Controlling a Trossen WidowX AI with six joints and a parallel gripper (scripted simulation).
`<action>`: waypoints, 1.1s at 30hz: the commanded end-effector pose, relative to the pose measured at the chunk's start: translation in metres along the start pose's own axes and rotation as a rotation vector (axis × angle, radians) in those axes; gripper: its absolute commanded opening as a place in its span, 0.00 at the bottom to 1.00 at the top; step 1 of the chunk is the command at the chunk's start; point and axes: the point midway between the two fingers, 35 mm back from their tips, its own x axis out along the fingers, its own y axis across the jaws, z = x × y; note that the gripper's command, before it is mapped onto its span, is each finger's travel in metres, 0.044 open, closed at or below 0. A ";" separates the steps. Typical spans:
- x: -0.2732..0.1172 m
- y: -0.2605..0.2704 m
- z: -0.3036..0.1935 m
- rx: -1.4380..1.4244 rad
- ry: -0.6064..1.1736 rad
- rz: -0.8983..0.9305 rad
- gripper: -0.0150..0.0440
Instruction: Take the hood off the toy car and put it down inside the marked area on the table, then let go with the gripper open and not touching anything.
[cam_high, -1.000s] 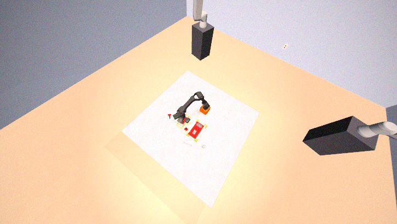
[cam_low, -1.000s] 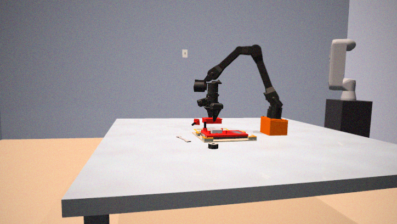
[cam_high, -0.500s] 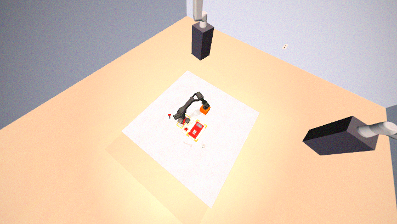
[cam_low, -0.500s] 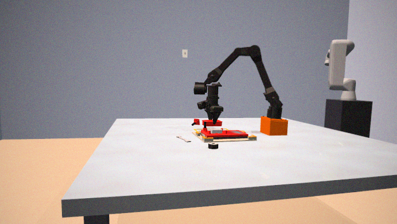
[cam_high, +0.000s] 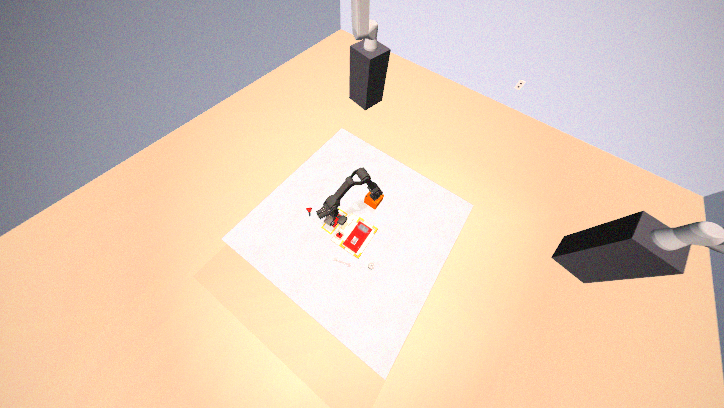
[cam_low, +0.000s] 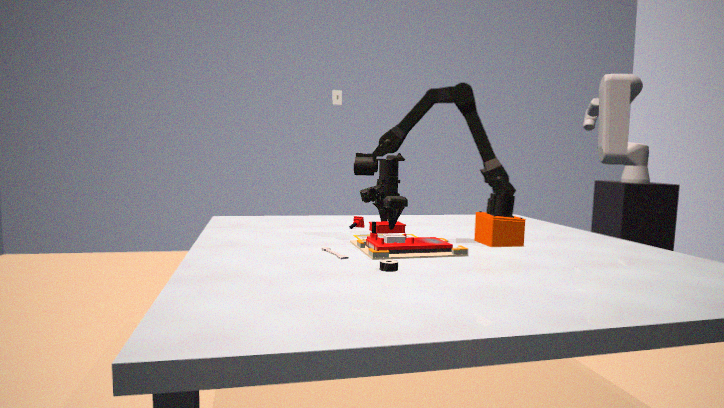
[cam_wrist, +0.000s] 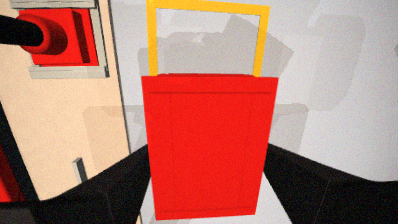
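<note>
The gripper (cam_high: 334, 221) (cam_low: 391, 223) (cam_wrist: 206, 148), fairly wide, grips the hood (cam_low: 387, 227) (cam_wrist: 211, 145), inward from the desk's (cam_high: 405, 299) (cam_low: 354, 314) (cam_wrist: 345, 125) edges; no writing is legible.

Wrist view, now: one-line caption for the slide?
Gripper holds the red hood near the yellow outline.

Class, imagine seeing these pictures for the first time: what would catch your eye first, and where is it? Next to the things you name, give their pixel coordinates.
Probably the bright red hood (cam_wrist: 212, 145), which fills the middle of the wrist view, clamped in the black gripper (cam_low: 391, 223). Next, perhaps, the orange block (cam_high: 373, 201) (cam_low: 499, 229) under the arm's base, and the red car body (cam_high: 357, 236) (cam_low: 420, 244) on its pale board near the gripper.
</note>
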 end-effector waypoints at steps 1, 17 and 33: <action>0.002 -0.001 0.000 -0.005 0.000 -0.003 0.25; 0.010 -0.001 0.000 -0.005 0.000 -0.003 0.25; 0.016 0.000 0.000 0.000 0.000 0.000 0.30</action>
